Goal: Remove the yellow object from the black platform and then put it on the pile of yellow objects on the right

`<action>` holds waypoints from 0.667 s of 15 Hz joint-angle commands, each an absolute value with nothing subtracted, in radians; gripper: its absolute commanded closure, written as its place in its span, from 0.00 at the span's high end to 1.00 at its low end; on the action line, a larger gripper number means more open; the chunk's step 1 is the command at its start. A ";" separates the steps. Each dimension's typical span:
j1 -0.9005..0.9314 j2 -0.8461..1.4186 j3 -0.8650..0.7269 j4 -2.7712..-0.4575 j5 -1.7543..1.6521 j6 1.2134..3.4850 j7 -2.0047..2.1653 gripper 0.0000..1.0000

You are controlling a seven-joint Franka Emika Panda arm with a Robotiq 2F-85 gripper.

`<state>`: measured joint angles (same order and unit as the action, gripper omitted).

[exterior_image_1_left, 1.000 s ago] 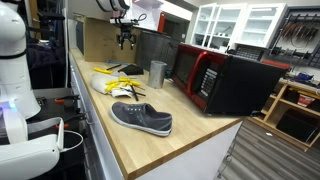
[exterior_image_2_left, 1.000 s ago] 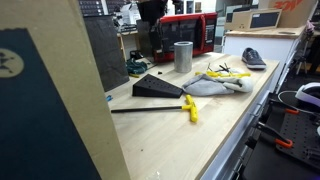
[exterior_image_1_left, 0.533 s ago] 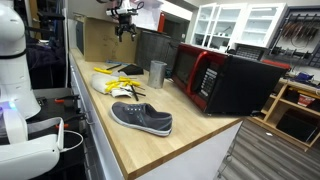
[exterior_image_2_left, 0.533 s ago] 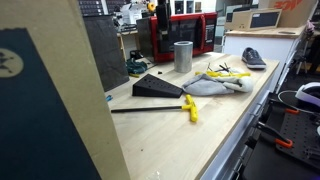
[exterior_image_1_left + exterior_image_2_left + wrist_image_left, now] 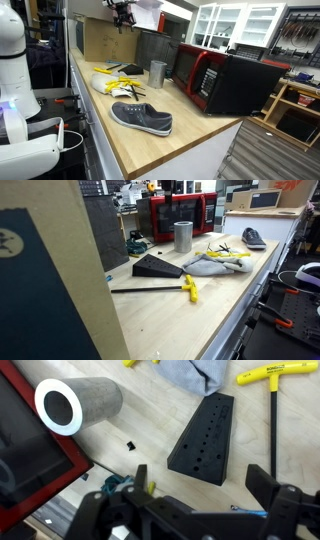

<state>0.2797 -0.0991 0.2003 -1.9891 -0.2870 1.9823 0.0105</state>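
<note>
The black platform [image 5: 158,267] is a wedge-shaped block with holes, also seen in the wrist view [image 5: 208,438]. A yellow T-handle tool [image 5: 190,288] lies flat on the wooden counter beside it, its handle in the wrist view [image 5: 278,372]. The pile of yellow objects [image 5: 226,253] rests by a grey cloth [image 5: 212,266]; it also shows in an exterior view [image 5: 122,74]. My gripper [image 5: 122,12] hangs high above the counter's far end. In the wrist view the gripper [image 5: 203,485] is open and empty, well above the platform.
A metal cup [image 5: 182,236] stands behind the platform and shows in the wrist view [image 5: 75,405]. A grey shoe [image 5: 142,118] and a red-and-black microwave [image 5: 225,80] are on the counter. A cardboard box [image 5: 60,270] blocks one side.
My gripper has risen steadily away from the counter, empty and open. The objects on the counter have not moved.
</note>
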 commanded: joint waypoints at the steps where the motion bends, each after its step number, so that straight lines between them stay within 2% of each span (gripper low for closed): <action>1: 0.249 -0.191 0.208 -2.050 -0.266 2.033 0.067 1.00; 10: 0.202 -0.346 0.183 -2.139 -0.176 2.080 0.055 1.00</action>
<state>0.2161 -0.2764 0.1899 -2.0850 -0.2173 2.0527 0.0664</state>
